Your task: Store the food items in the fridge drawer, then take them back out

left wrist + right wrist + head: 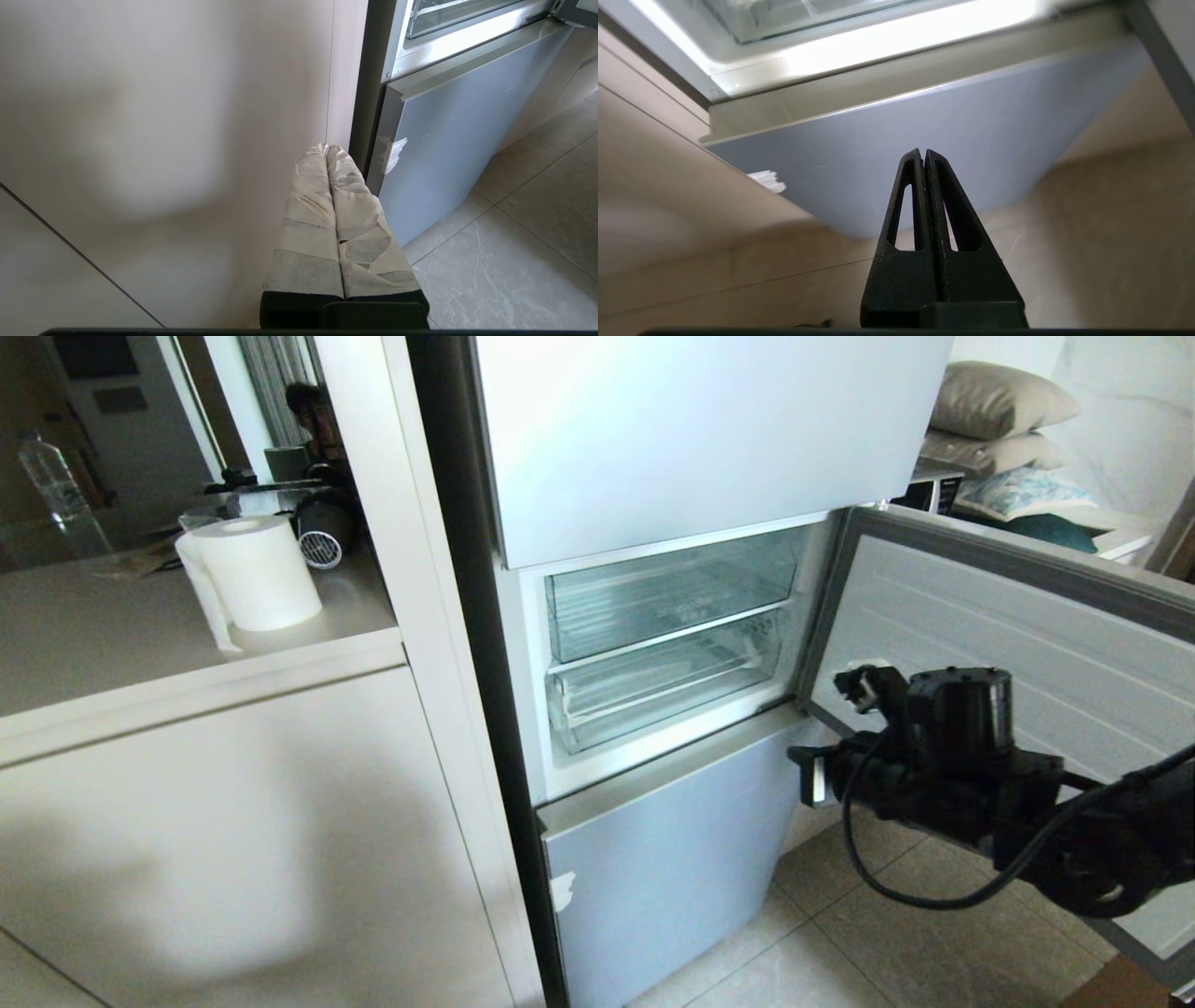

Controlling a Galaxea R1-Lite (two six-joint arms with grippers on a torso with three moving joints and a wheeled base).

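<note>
Pressed together and empty, my right end effector (924,156) faces the smooth pale-blue lower door (952,140) beneath the ribbed clear-plastic fridge drawer (653,695).

Right claw (924,156) pressed together, empty, arm reaching in level from the right, left claw (327,150) likewise closed

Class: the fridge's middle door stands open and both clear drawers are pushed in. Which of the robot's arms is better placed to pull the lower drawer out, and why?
Probably the right. The right gripper, shut and empty, sits raised beside the open door, near the fridge drawer. The left gripper hangs low by the cabinet, also shut.
</note>
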